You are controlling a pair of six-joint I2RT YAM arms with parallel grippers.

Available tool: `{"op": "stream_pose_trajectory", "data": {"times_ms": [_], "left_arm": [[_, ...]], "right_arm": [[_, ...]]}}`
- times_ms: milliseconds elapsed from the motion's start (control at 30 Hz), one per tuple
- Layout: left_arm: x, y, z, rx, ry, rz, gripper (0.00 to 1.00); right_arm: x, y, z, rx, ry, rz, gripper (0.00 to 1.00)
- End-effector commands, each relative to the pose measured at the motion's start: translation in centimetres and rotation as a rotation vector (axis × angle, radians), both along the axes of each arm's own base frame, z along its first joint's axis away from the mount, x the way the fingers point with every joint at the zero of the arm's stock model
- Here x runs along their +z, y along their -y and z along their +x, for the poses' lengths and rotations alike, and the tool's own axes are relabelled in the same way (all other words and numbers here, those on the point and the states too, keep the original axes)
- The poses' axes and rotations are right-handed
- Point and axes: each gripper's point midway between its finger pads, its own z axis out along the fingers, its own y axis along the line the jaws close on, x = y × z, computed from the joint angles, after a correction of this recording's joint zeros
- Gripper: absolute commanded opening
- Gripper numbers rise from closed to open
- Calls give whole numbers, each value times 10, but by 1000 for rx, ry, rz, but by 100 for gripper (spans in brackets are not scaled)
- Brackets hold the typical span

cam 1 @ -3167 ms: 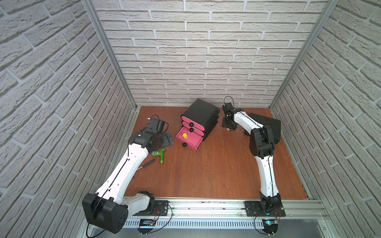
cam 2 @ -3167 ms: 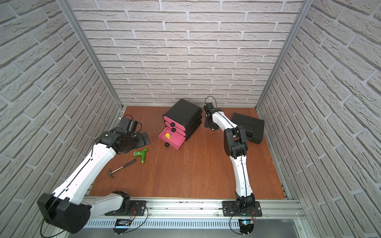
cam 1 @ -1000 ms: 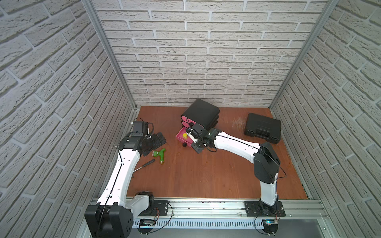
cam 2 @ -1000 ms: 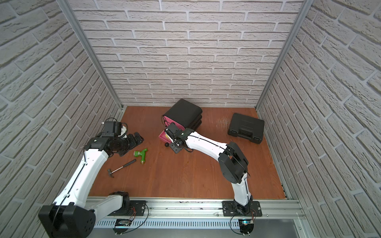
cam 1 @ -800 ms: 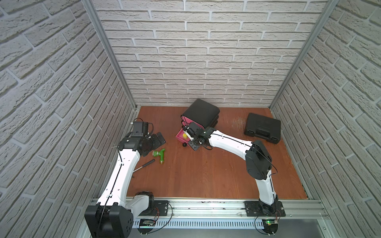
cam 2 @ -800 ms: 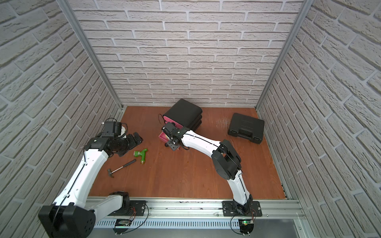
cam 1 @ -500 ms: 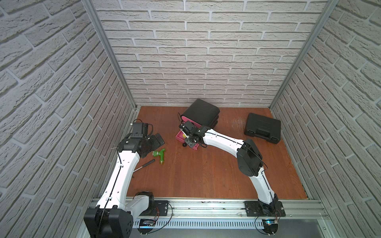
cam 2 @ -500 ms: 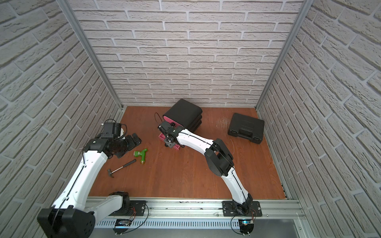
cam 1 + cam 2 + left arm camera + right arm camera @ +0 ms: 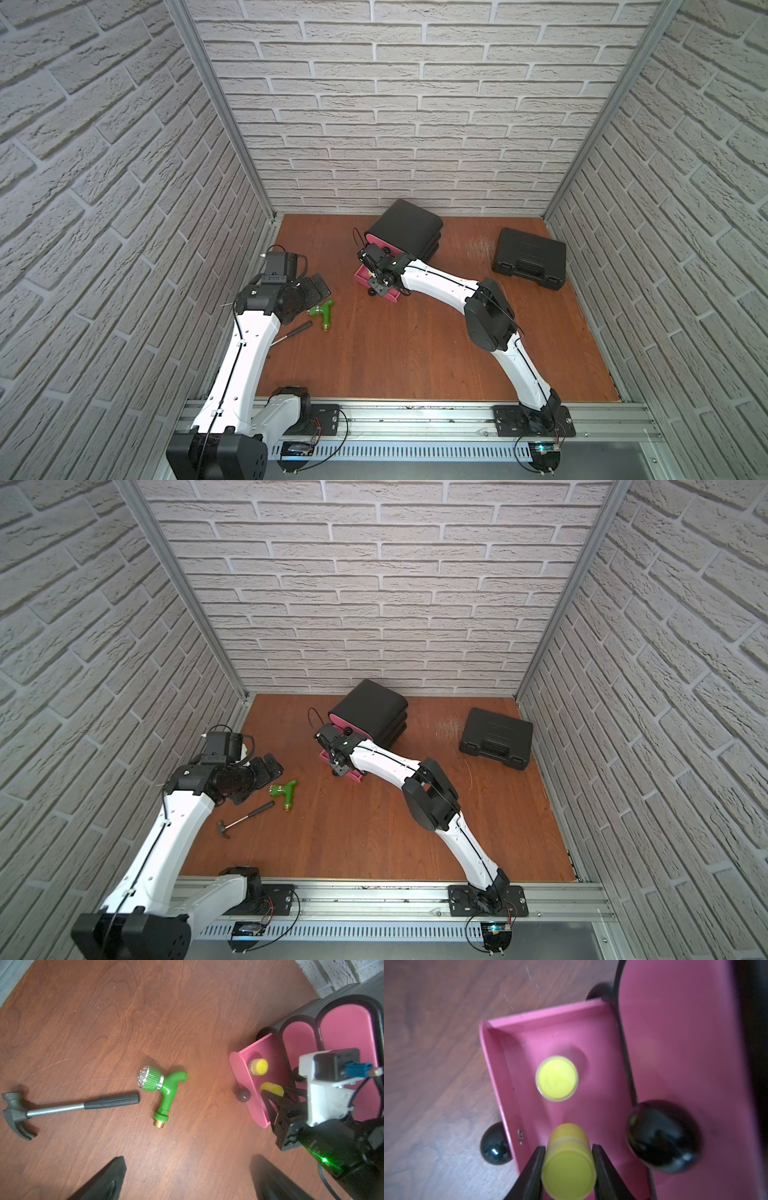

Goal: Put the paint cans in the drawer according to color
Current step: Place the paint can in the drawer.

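Note:
The drawer cabinet (image 9: 405, 226) is black with pink fronts and stands at the back of the table in both top views. Its bottom drawer (image 9: 546, 1016) is pulled out. One yellow paint can (image 9: 556, 1078) stands upright inside it. My right gripper (image 9: 569, 1159) is shut on a second yellow paint can (image 9: 569, 1167) and holds it just above the open drawer, beside the first. In a top view the right gripper (image 9: 380, 282) hides the drawer's inside. My left gripper (image 9: 187, 1178) stands open over bare wood, left of the cabinet. Paint cans of other colours are out of view.
A green tap (image 9: 325, 312) and a small hammer (image 9: 243, 816) lie on the wood close to the left gripper (image 9: 270, 766). A flat black case (image 9: 528, 257) sits at the back right. Brick walls close in three sides.
The right arm swung from the cabinet's right side round to its front and now holds the yellow can over the open drawer. The left arm drew back a little to the left.

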Motion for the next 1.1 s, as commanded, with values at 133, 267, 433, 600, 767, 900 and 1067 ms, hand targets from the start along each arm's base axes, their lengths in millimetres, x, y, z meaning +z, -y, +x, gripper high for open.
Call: {"op": "stream_pose_trajectory", "data": {"times_ms": [133, 267, 433, 600, 767, 900, 1067], "left_arm": [[3, 0, -4, 5, 11, -7, 98], [7, 0, -7, 1, 9, -1, 99], [1, -2, -13, 31, -13, -6, 99], [-12, -1, -14, 72, -36, -36, 98], [-14, 22, 6, 5, 22, -152, 90], [-13, 32, 21, -9, 72, -191, 74], [-17, 47, 40, -14, 104, -210, 54]], "right_arm": [[1, 8, 11, -52, 18, 2, 41], [6, 9, 13, -64, 21, 18, 50], [24, 9, 9, -59, 16, 56, 54], [63, 2, -12, -37, -34, 178, 54], [116, 2, -46, -54, -92, 363, 54], [160, 19, -55, -90, -47, 433, 52], [183, 44, -38, -197, 28, 506, 51]]}}
